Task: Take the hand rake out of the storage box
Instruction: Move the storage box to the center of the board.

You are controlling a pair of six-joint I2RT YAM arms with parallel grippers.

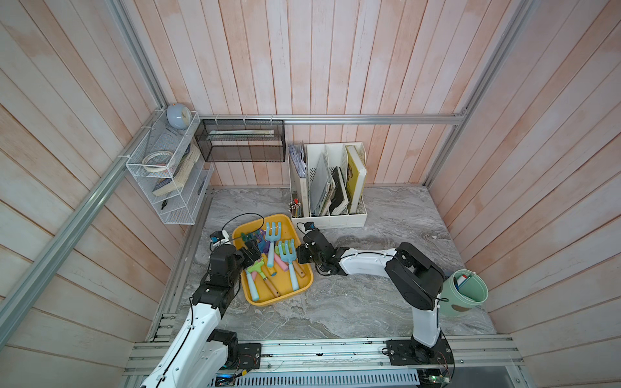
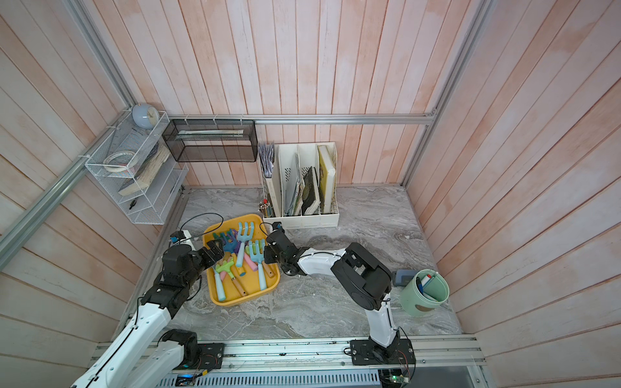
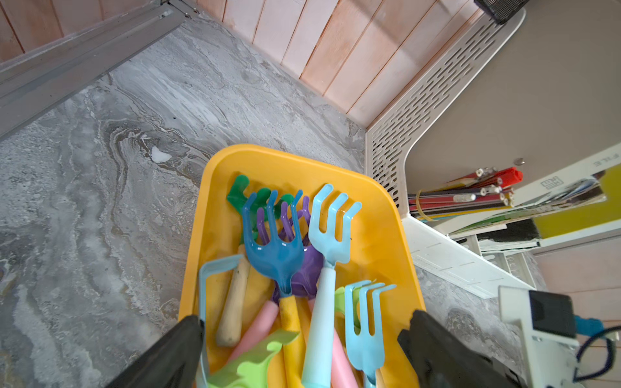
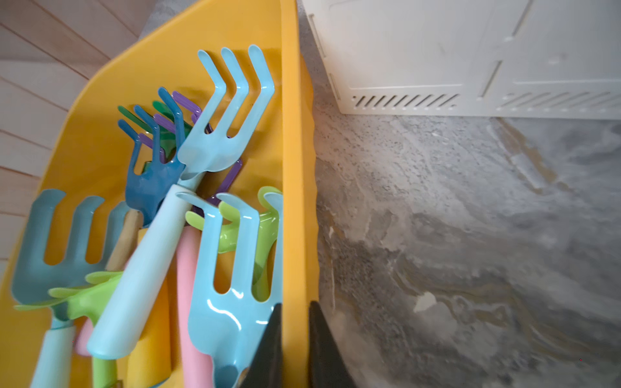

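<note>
The yellow storage box (image 1: 268, 302) (image 2: 235, 302) lies on the marble top and holds several hand rakes in a pile. A light blue hand rake (image 1: 273, 231) (image 3: 331, 235) (image 4: 228, 134) lies on top, a dark blue one (image 3: 272, 248) beside it, and another light blue one (image 4: 232, 302) against the right wall. My left gripper (image 1: 252, 250) (image 3: 304, 319) hangs open over the box's left half, its fingers (image 3: 174, 352) wide apart above the handles, holding nothing. My right gripper (image 1: 300, 253) (image 4: 295, 305) straddles the box's right rim (image 4: 292, 168), one finger inside and one outside, both against it.
A white slotted file organizer (image 1: 336, 215) with books stands just behind the box, with a pencil bundle (image 1: 295, 208) at its left corner. A green cup (image 1: 467, 295) sits at the right. A black mesh basket (image 1: 242, 141) and a white wire shelf (image 1: 164, 174) hang on the walls.
</note>
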